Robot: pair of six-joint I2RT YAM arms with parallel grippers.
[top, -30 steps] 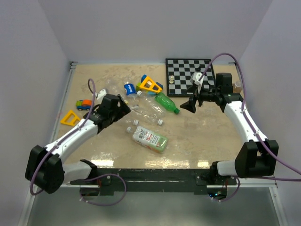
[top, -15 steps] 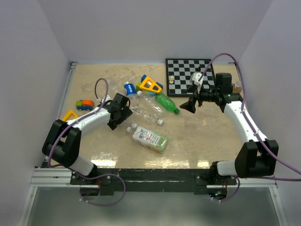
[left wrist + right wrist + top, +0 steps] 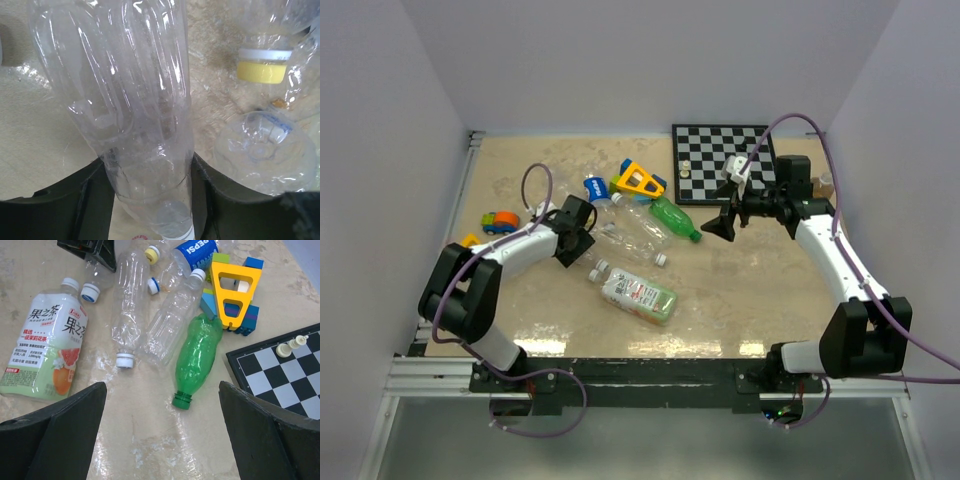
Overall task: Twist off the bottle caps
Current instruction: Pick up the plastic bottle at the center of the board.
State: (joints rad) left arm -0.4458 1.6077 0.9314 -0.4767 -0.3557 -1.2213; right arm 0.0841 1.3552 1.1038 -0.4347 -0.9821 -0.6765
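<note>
The left gripper (image 3: 149, 197) is closing on a clear ribbed bottle (image 3: 135, 100) near its neck, one finger at each side. That bottle lies on the table (image 3: 750, 290) with its white cap (image 3: 90, 291) on. The cap sits just beside the capped mouth of a juice bottle (image 3: 45, 345), whose label reads 果之茶 in large characters (the smaller print below is too fine to read). Past the gripper lies a crumpled bottle (image 3: 195, 250) with a blue label reading PEPSI, and near it is a yellow cap (image 3: 151, 253) on a clear neck. Between the juice bottle and an unlabelled green bottle (image 3: 197, 355), two more clear bottles lie side by side. One carries another white cap (image 3: 125, 360) and its neighbour a third white cap (image 3: 197, 275). The right gripper (image 3: 725, 224) hovers above the table between the green bottle and the chessboard (image 3: 280, 382), jaws spread wide and holding nothing.
</note>
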